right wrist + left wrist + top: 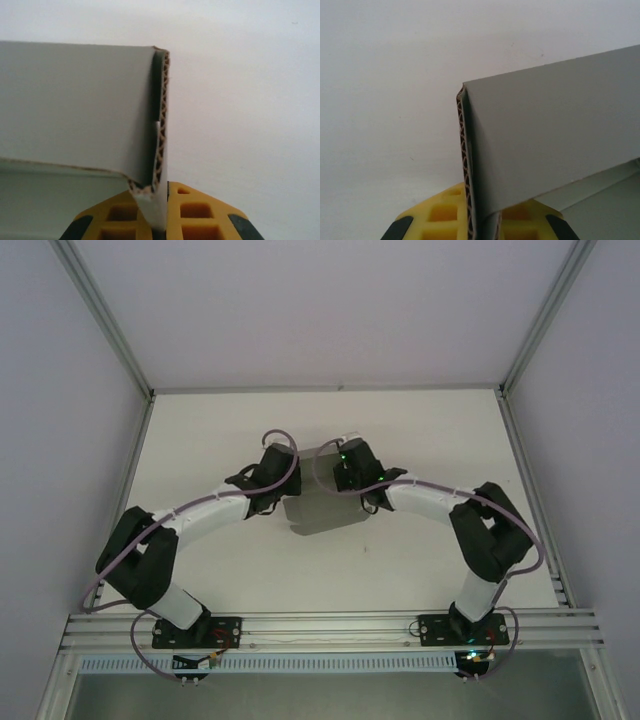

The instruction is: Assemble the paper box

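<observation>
While both arms meet at mid-table, I see the paper box [322,510] held up between them, its raised wall running left-right | left gripper [481,227] pinches the left end flap, right gripper [161,220] the right, equally near | wrist views show corrugated edges clamped; from overhead the fingers are probably hidden under the wrists.

paper box [322,508] above table [430,430], between the two grippers. Left gripper [481,224] straddles its left wall, right gripper [161,212] its right wall. Box body lies inboard of each.
</observation>
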Tool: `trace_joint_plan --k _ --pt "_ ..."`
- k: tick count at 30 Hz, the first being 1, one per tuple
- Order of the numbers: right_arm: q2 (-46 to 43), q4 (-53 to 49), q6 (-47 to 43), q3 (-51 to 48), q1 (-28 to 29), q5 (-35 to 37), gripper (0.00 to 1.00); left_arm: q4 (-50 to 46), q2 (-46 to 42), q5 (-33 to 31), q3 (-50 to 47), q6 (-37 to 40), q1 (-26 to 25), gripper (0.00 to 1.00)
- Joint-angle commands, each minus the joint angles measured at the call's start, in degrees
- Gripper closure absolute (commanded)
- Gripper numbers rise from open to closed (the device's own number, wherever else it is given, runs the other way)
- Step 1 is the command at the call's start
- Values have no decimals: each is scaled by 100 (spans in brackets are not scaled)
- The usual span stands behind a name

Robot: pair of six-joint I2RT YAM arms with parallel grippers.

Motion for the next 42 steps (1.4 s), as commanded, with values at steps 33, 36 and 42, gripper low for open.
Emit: trace_joint_plan --k 33,36,42 --pt "-757 1316 -706 -758 -340 -18 89 -571 106 78 604 -563 -155 100" --pt "-744 1107 -584 -692 -340 258 93 -658 126 -65 675 -708 -154 100" --pt "-520 858 297 -556 -317 2009 100 -1576 483 -1227 1057 -1686 -154 100"
